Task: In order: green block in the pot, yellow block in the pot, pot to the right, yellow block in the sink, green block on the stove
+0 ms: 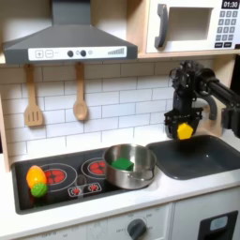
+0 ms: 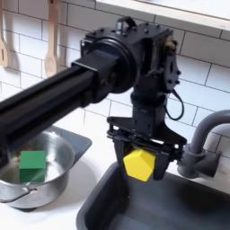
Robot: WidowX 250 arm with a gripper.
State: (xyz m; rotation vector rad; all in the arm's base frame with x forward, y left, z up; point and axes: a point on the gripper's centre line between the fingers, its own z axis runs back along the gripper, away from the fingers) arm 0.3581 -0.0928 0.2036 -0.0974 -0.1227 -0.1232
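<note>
In both exterior views my gripper [image 1: 185, 130] [image 2: 141, 164] hangs above the dark grey sink [image 1: 202, 157] [image 2: 99, 205], shut on the yellow block [image 1: 185, 131] [image 2: 141, 164]. The block sits between the fingertips, clear of the basin floor. The shiny silver pot [image 1: 130, 165] [image 2: 59, 148] stands on the right part of the black stove [image 1: 66, 177], just left of the sink. Inside the pot lies the green block [image 1: 122, 163] [image 2: 32, 166]. The arched faucet [image 2: 203, 144] rises to the right of the gripper in the second exterior view.
A rounded lime-green and orange toy fruit [image 1: 37, 179] rests on the stove's left burner. Two wooden utensils [image 1: 80, 106] hang on the tiled wall under the range hood [image 1: 68, 42]. A microwave [image 1: 195, 25] sits above the sink.
</note>
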